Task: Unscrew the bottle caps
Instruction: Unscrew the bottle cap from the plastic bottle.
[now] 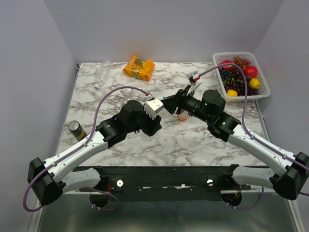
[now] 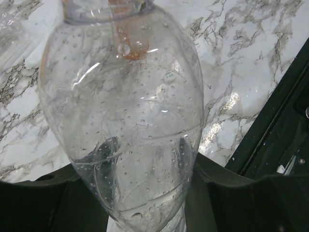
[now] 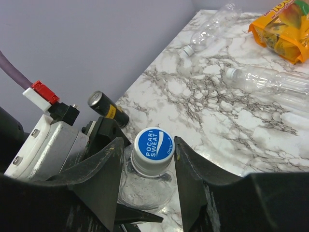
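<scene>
Tools are meeting over the middle of the surface (image 1: 159, 145). The left tool (image 2: 145, 205) is clamping the belly of a clear bottle (image 2: 125, 121). The right tool (image 3: 147, 152) is straddling its blue cap (image 3: 153, 143), fingers narrow on either side, though whether they are pressing it cannot be told. The danger is lying in the thin, droplet-speckled plastic: a twist could spin or crush the bottle in the left grip, leaving the cap tight.
</scene>
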Available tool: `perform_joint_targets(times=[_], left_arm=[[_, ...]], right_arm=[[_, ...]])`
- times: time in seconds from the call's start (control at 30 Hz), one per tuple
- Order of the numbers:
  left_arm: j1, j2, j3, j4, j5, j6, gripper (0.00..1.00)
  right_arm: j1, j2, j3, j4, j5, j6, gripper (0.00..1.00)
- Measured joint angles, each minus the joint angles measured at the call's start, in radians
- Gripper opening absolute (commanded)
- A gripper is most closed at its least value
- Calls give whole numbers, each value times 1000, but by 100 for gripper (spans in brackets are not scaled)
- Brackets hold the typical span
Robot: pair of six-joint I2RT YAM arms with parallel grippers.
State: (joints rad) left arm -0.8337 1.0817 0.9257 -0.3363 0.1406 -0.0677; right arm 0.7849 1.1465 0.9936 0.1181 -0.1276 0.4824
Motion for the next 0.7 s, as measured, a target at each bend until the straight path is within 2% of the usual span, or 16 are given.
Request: perform_joint_targets(times=[0.13,0.27,0.37,0.57,0.7], left_arm=[[-3,6,0,-3,-5,0,40],[-10,10,5,-5,-10,0,40],[-11,10,9,-8,-16,0,40],[-12,8,10,-11,-10,2,40],[-5,-13,9,-20,39,3,40]], right_arm=[[1,6,0,0,6,-1,53],[1,9,0,0,19,-5,33],[2,10,0,1,29,-3,24],[2,12,2,5,24,-14,16],[-3,12,2,30,-42,-55,16]])
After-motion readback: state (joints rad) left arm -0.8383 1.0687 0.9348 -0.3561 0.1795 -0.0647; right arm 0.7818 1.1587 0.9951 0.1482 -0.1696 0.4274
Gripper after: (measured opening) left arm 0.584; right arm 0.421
